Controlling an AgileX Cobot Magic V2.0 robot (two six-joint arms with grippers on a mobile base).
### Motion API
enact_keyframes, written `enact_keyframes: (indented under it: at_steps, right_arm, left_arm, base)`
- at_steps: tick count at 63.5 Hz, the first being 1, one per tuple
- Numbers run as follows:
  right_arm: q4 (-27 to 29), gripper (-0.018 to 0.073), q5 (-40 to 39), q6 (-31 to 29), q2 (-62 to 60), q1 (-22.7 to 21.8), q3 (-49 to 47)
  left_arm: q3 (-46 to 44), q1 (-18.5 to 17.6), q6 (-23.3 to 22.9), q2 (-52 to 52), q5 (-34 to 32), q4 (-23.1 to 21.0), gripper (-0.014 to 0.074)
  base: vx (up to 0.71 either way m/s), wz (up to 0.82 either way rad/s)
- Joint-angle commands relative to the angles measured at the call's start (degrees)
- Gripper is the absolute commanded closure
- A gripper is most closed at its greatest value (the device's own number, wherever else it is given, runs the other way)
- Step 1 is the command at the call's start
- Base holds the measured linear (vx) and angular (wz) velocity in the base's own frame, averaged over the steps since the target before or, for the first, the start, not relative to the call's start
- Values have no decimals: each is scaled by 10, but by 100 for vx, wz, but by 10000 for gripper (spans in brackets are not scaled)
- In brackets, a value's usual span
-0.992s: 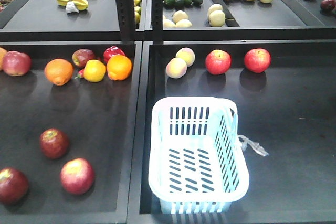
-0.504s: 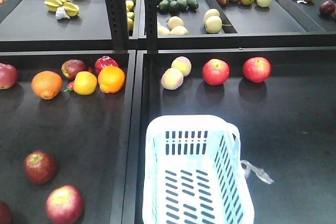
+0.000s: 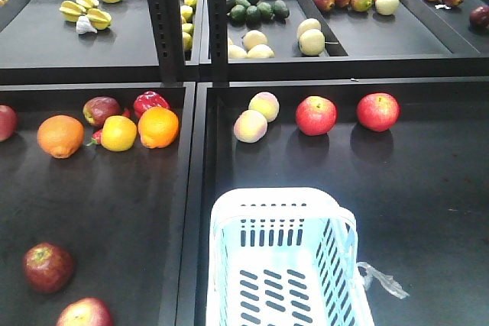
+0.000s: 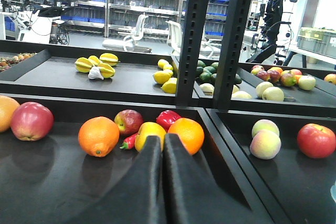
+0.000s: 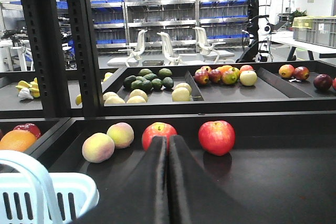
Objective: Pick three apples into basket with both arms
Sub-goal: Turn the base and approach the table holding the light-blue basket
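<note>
Two dark red apples lie at the lower left of the front view, one whole (image 3: 47, 267) and one cut by the bottom edge (image 3: 84, 314). The pale blue-white basket (image 3: 229, 211) stands bottom centre in the right-hand tray, and its corner (image 5: 68, 187) shows in the right wrist view. No arm shows in the front view. My left gripper (image 4: 163, 139) is shut and empty, pointing at a cluster of oranges and a lemon. My right gripper (image 5: 168, 139) is shut and empty, pointing at a bright red apple (image 5: 159, 132).
Black trays hold other fruit: oranges (image 3: 60, 136), a lemon (image 3: 118, 133), a red pepper (image 3: 150, 101), peaches (image 3: 250, 126) and bright red apples (image 3: 315, 115). A raised divider (image 3: 195, 188) splits the two front trays. Black shelf posts (image 3: 166, 20) stand behind. A clear plastic scrap (image 3: 386, 280) lies right of the basket.
The whole front view has slid downward: basket and lower-left apples now sit lower in frame, one apple has left the view, and more of the back shelf shows.
</note>
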Motion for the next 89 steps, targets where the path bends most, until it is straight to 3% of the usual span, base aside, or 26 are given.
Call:
enact_keyframes:
  at_steps: [1,62,78,89]
  right_arm:
    - [-3,568,-42,0,-6,-3,8]
    - [-3,568,-42,0,-6,-3,8]
    - [-3,568,-42,0,-6,-3,8]
    - [-3,568,-42,0,-6,-3,8]
  left_arm:
    - [13,1,-5,-8,-45,-4,603]
    - [6,1,-5,-8,-53,-4,603]
    - [-97,1,-5,13,35,-20,603]
    - [-212,0,-3,93,93,-19,603]
  base:
    - [3,-2]
    - [0,0]
    - [0,0]
    - [0,0]
